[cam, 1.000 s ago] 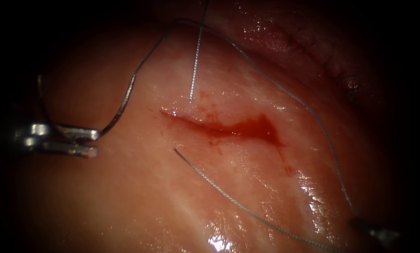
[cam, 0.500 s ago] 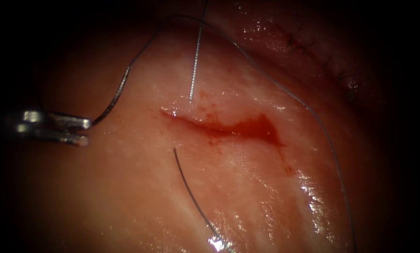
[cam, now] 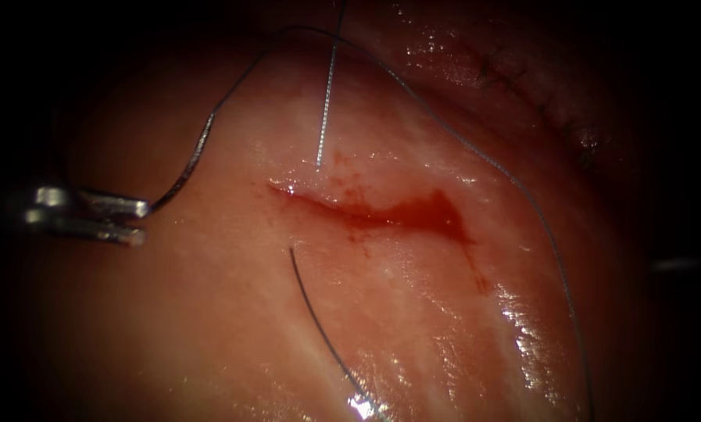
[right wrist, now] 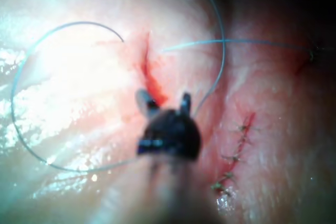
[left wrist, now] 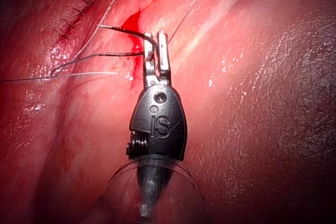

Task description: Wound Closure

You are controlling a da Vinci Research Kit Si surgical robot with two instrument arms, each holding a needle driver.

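Observation:
The tissue (cam: 209, 328) carries a short cut (cam: 381, 212) with red fluid in it. Well left of the cut, my left tool (cam: 143, 220) has its jaws shut on the curved needle (cam: 190, 164), gripping it along its body (left wrist: 144, 51). The whole needle is out of the tissue. Thread (cam: 459, 141) runs from the needle in a wide loop over to the right of the cut. One strand (cam: 324, 109) enters the tissue just above the cut's left end. Another strand (cam: 319, 328) comes out just below it. My right tool (right wrist: 164, 103) hovers well right of the cut, open and holding nothing.
An older stitched cut (cam: 522, 82) lies at the back right, also seen as a row of dark stitches (right wrist: 236, 153) beside my right tool. Wet glints (cam: 522, 328) mark the tissue at the front right.
My right tool let go of the thread at the lower right and left that spot. The strand below the cut swung from rightward to downward. My left tool drew the needle slightly left and up.

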